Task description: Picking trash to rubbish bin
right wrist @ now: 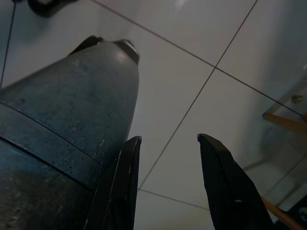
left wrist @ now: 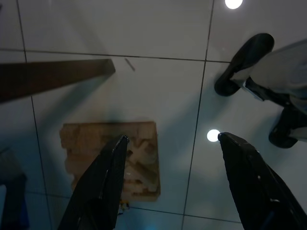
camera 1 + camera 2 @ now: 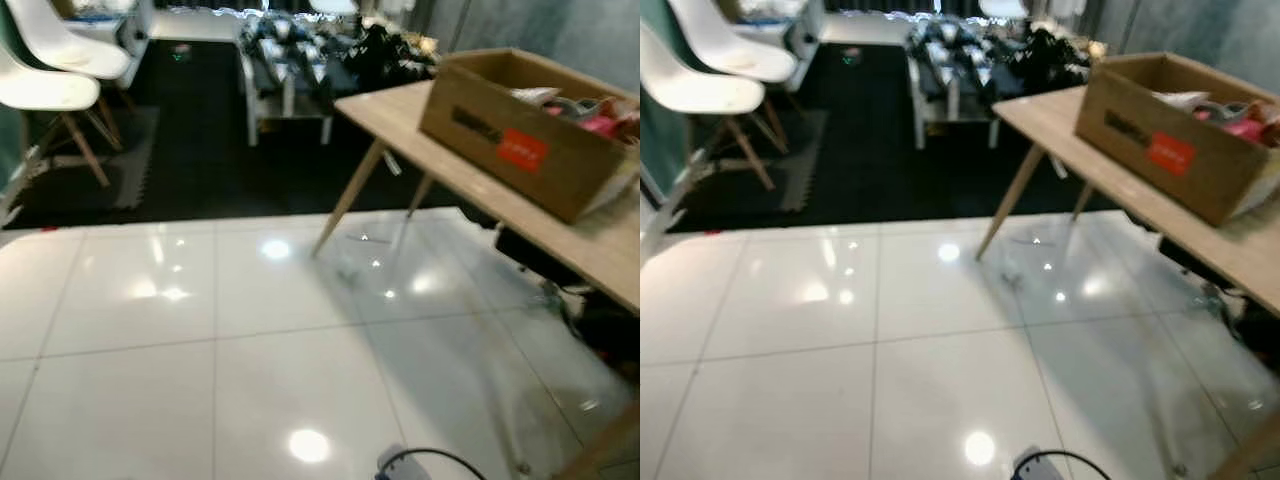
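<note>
My left gripper [image 2: 172, 137] hangs open over the white tiled floor, with nothing between its fingers. On the tile below it lies a flat tan piece [image 2: 139, 158], perhaps cardboard, partly hidden by one finger. My right gripper [image 1: 169, 138] is open too and holds nothing. It hangs beside my dark grey leg [image 1: 62, 120] above bare tiles. The head views are slightly blurred and look out over glossy floor [image 3: 200, 330].
At the right stands a wooden table [image 3: 400, 110] on slanted legs [image 3: 345, 205], carrying a cardboard box [image 3: 520, 125] with a red label and clutter inside. White chairs [image 3: 45, 90] stand at the left on dark carpet. A cluttered low table [image 3: 290, 85] is farther back. A black foot [image 2: 244, 60] rests on the tiles.
</note>
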`<state>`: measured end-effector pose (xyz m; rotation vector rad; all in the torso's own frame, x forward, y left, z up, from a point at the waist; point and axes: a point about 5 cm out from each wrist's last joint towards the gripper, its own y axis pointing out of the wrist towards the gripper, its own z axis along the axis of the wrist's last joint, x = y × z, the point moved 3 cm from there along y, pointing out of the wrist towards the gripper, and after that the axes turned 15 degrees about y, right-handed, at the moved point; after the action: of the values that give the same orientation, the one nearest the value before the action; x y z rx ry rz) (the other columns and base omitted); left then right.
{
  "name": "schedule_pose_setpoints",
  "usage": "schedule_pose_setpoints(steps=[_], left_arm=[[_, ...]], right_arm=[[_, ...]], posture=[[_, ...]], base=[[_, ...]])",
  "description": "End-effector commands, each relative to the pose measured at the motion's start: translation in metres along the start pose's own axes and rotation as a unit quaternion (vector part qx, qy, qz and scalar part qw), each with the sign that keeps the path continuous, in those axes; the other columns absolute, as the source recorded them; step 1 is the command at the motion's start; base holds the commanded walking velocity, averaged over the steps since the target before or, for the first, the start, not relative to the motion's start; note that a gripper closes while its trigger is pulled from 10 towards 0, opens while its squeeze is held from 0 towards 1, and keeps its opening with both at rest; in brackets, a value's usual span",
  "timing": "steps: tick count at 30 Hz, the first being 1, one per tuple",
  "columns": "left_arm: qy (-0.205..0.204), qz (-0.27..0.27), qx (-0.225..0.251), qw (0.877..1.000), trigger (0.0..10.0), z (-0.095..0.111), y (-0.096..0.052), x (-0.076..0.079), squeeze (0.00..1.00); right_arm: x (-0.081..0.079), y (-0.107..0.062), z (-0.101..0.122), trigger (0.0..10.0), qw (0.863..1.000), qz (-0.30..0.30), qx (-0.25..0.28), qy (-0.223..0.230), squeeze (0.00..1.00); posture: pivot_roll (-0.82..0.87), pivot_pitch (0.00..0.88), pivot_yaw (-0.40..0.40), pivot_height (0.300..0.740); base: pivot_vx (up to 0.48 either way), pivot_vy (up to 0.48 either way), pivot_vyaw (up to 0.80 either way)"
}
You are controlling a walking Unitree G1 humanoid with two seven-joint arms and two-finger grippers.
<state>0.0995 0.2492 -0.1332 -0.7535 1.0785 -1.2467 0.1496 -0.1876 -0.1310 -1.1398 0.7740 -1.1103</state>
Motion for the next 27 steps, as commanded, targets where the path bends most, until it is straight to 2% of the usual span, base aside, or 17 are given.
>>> schedule_pose_setpoints(steps=[1, 8, 10, 27], left_arm=[[-0.014, -0.016, -0.007, 1.0, 10.0, -0.004, 0.0, 0.007, 0.0], [-0.024, -0.035, -0.004, 0.999, 10.0, -0.002, 0.0, 0.011, 0.0], [-0.022, -0.039, -0.007, 0.999, 10.0, -0.004, 0.0, 0.012, 0.0], [-0.022, -0.051, -0.033, 0.998, 10.0, -0.022, -0.003, 0.017, 0.0]], right_arm=[[-0.001, 0.0, -0.01, 10.0, 1.0, 0.002, -0.015, 0.005, 0.0], [0.001, 0.0, -0.01, 10.0, 1.0, -0.011, -0.008, 0.01, 0.0], [0.001, 0.0, -0.01, 10.0, 1.0, -0.015, -0.006, 0.023, 0.0], [0.009, -0.001, -0.014, 10.0, 0.999, -0.011, -0.012, 0.033, 0.0]], posture=[[0.2, 0.075, -0.059, 0.74], [0.19, 0.08, -0.058, 0.74], [0.19, 0.08, -0.058, 0.74], [0.19, 0.105, -0.051, 0.74]], base=[[0.0, 0.0, 0.77], [0.0, 0.0, 0.77], [0.0, 0.0, 0.0], [0.0, -0.455, 0.0]])
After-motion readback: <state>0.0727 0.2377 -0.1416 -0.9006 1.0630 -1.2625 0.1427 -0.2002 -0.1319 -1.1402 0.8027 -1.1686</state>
